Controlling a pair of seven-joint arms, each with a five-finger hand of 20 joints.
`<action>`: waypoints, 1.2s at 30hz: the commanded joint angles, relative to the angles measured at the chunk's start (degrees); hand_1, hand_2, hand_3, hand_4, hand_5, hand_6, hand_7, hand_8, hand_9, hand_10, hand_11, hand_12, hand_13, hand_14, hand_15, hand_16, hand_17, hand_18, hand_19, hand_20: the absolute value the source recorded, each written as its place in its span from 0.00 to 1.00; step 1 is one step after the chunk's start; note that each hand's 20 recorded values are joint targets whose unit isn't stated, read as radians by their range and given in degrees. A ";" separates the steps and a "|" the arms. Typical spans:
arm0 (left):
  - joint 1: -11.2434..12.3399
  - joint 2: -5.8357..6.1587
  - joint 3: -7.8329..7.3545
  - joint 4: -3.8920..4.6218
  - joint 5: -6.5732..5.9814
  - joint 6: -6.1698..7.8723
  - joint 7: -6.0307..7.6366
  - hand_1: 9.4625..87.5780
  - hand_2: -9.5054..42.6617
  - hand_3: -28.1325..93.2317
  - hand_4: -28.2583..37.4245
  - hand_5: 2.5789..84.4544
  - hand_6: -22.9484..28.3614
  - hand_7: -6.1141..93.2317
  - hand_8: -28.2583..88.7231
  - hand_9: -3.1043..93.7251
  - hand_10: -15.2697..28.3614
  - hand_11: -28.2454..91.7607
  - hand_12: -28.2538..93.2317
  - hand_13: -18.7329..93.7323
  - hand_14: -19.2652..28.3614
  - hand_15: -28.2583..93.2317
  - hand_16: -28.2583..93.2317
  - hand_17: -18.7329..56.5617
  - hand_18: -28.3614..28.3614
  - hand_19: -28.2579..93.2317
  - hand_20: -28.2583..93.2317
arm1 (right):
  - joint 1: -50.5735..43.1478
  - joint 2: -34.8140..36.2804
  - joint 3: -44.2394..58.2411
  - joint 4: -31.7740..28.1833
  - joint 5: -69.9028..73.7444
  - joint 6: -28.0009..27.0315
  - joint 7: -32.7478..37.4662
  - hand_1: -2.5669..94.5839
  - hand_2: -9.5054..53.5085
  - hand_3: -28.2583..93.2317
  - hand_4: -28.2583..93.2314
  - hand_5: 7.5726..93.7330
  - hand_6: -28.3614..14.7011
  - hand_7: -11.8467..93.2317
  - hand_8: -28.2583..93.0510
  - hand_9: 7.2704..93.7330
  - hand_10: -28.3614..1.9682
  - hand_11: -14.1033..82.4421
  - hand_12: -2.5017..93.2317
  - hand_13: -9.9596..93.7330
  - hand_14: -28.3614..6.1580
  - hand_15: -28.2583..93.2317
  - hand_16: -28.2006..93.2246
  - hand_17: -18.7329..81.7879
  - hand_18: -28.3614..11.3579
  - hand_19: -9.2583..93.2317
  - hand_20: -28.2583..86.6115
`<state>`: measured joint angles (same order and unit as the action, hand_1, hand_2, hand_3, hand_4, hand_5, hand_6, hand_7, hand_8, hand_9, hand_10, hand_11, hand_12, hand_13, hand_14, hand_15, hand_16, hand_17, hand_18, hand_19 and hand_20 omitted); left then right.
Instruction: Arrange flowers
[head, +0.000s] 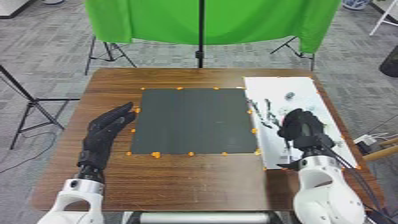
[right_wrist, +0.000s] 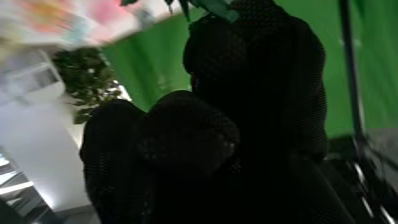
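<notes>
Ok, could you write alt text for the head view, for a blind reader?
A robot's black-gloved right hand is over a white sheet with dark, sprig-like shapes, at the right of a brown wooden table. Its left hand is beside a dark gray mat.

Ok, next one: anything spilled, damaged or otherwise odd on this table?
Nothing plainly stands out. Dark sprigs lie loose on the white sheet beside the dark mat, which seems ordinary for flower arranging; I see no spill or damage.

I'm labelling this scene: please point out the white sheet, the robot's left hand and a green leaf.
White sheet (head: 277, 86): head view, its bare far end.
Left hand (head: 107, 125): head view, its black glove.
Green leaf (right_wrist: 218, 8): right wrist view, its blade.
</notes>
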<state>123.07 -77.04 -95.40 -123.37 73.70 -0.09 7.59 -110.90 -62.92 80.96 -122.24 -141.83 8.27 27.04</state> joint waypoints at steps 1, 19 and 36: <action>-0.87 3.80 -0.31 5.45 -5.44 6.32 2.04 0.23 0.09 0.74 0.14 0.53 0.50 0.14 0.19 0.50 0.64 0.37 0.33 0.48 0.70 0.31 0.27 0.34 0.70 0.25 0.39 | 13.24 -4.85 -8.42 1.91 12.70 -1.88 -0.10 0.97 0.00 0.00 0.78 0.78 0.57 0.44 0.45 0.93 0.55 0.47 0.53 1.00 0.82 0.72 0.47 0.94 0.66 0.97 0.64; -3.05 7.38 0.97 11.38 -7.57 13.43 6.02 0.09 0.36 0.76 0.00 0.47 0.47 0.11 0.18 0.47 0.61 0.32 0.30 0.41 0.58 0.29 0.21 0.33 0.63 0.24 0.36 | 33.95 -17.56 -26.95 21.81 28.29 -6.04 4.80 0.95 0.00 0.04 0.76 0.76 0.57 0.47 0.43 0.93 0.55 0.47 0.53 1.00 0.82 0.71 0.48 0.94 0.67 0.96 0.63; -4.17 8.33 2.49 10.57 -8.02 12.26 4.97 0.10 0.32 0.76 0.00 0.47 0.49 0.11 0.18 0.46 0.62 0.31 0.30 0.41 0.60 0.29 0.21 0.32 0.64 0.24 0.36 | 35.30 -20.25 -33.47 26.99 35.58 -4.31 10.06 0.97 0.00 0.00 0.77 0.77 0.58 0.48 0.43 0.95 0.57 0.44 0.54 1.00 0.81 0.70 0.47 0.94 0.69 0.94 0.63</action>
<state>119.20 -69.11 -93.59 -112.57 66.23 12.58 13.33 -75.36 -82.17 49.22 -95.43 -110.75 2.85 34.87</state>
